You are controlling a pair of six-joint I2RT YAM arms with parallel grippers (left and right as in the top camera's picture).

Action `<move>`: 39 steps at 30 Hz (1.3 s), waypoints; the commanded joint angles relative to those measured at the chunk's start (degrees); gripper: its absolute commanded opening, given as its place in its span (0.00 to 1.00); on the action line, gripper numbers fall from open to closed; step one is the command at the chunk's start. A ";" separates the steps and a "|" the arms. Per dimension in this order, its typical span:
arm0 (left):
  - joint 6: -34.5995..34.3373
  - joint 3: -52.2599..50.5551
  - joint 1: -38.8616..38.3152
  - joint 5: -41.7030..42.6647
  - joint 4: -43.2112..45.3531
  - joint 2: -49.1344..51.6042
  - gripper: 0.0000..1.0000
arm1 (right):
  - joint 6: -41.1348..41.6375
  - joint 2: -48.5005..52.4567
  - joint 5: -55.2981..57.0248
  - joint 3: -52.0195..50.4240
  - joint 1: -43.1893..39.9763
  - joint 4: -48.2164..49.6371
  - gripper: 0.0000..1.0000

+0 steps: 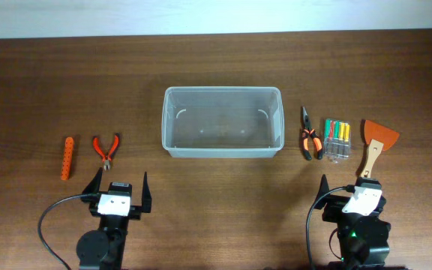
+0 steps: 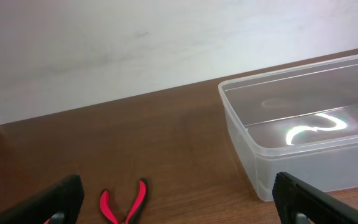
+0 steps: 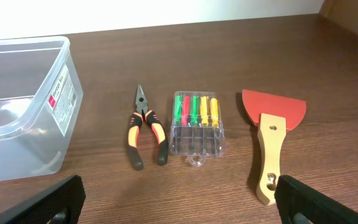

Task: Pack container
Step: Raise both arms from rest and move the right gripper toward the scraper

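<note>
The clear plastic container (image 1: 223,120) stands empty at the table's middle; it also shows in the left wrist view (image 2: 303,124) and the right wrist view (image 3: 23,112). Left of it lie an orange stick-shaped tool (image 1: 67,157) and red-handled pliers (image 1: 106,150), whose handles show in the left wrist view (image 2: 124,204). Right of it lie orange-black pliers (image 1: 310,137) (image 3: 145,127), a clear case of coloured screwdrivers (image 1: 337,139) (image 3: 197,123) and a wooden-handled scraper with a red blade (image 1: 374,146) (image 3: 271,143). My left gripper (image 1: 118,187) (image 2: 179,208) is open and empty near the front edge. My right gripper (image 1: 351,189) (image 3: 182,205) is open and empty.
The brown wooden table (image 1: 216,202) carries everything. A pale wall runs behind its far edge (image 2: 104,50). Black cables loop from both grippers at the front (image 1: 47,217).
</note>
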 commanded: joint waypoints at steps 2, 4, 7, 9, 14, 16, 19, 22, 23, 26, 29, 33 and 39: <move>-0.31 -0.33 0.00 0.61 -0.07 -0.59 0.99 | 0.68 -0.55 0.70 -0.39 -0.37 0.00 0.99; -0.31 -0.33 0.00 0.61 -0.09 -0.59 0.99 | 0.68 -0.55 0.70 -0.39 -0.37 0.00 0.98; -0.31 -0.33 0.00 0.63 -0.09 -0.59 0.99 | 0.66 -0.55 0.70 -0.39 -0.37 0.00 0.98; -0.31 -0.33 0.00 0.63 -0.09 -0.59 0.99 | 0.68 -0.55 0.70 -0.39 -0.37 0.00 0.98; -0.31 -0.33 0.00 0.63 -0.07 -0.59 0.99 | 0.68 -0.55 0.70 -0.39 -0.37 0.00 0.99; -0.31 -0.33 0.00 0.66 0.00 -0.59 0.99 | 0.66 -0.55 0.70 -0.39 -0.37 0.00 0.98; -0.33 -0.31 0.00 1.14 -0.04 -0.59 0.99 | 0.68 -0.55 0.70 -0.39 -0.37 0.00 0.98; -0.35 -0.31 0.00 2.34 0.02 -0.55 0.99 | 0.68 -0.55 0.70 -0.39 -0.37 0.00 0.98; -0.35 -0.31 0.00 2.38 0.39 -0.55 0.99 | 0.68 -0.55 0.70 -0.39 -0.37 0.00 0.99; -0.72 -0.31 0.00 7.28 0.59 -0.55 0.99 | 0.68 -0.55 0.70 -0.39 -0.37 0.00 0.99; -6.10 -0.22 0.00 9.27 0.61 -0.55 0.99 | 0.70 -0.55 0.63 -0.39 -0.37 0.61 0.98; -10.16 0.17 0.00 9.22 -0.17 -0.55 0.99 | 2.47 -0.55 -6.32 -0.39 -0.37 3.02 0.98; -10.91 4.98 0.07 8.15 -8.07 0.48 0.99 | 4.98 -0.55 -14.14 -0.39 -0.37 6.23 0.99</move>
